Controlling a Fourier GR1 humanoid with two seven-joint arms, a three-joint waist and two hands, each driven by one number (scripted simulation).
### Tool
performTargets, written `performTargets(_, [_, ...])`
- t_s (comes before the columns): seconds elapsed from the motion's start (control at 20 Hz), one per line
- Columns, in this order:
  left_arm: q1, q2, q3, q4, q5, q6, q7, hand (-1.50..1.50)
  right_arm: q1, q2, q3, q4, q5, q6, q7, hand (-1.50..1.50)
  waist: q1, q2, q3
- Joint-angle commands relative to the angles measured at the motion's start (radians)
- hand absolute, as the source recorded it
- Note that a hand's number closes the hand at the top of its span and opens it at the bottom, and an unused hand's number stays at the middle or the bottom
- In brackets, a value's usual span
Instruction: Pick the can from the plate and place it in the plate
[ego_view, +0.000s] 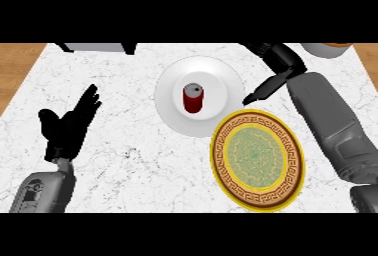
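A red can (193, 98) with a silver top stands upright in the middle of a white plate (218, 75) at the counter's centre back. Just in front of it to the right, a yellow plate (257, 160) with a brown patterned rim and green centre overlaps the white plate's near edge. My right hand (279, 59) hangs right of the white plate, its fingers (264, 90) reaching down toward that plate's right rim, open and apart from the can. My left hand (68, 127) rests open at the left, fingers up, holding nothing.
A grey appliance (96, 47) sits at the back left edge. A round white vessel with an orange-brown rim (325, 49) shows at the back right corner. The white marble counter (133, 160) ends in wood floor at the left and right.
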Motion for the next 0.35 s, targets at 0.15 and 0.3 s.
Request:
performTargets(0.15, [-0.01, 0.0, 0.013, 0.054, -0.002, -0.008, -0.049, 0.0, 0.003, -0.07, 0.017, 0.042, 0.034, 0.073, -0.086, -1.5, 0.008, 0.007, 0.0])
performTargets(0.3, [-0.02, -0.026, -0.013, -0.003, -0.019, 0.026, 0.008, 0.0, 0.035, -0.07, 0.031, 0.049, 0.052, 0.047, -0.121, -1.5, 0.014, 0.007, 0.001])
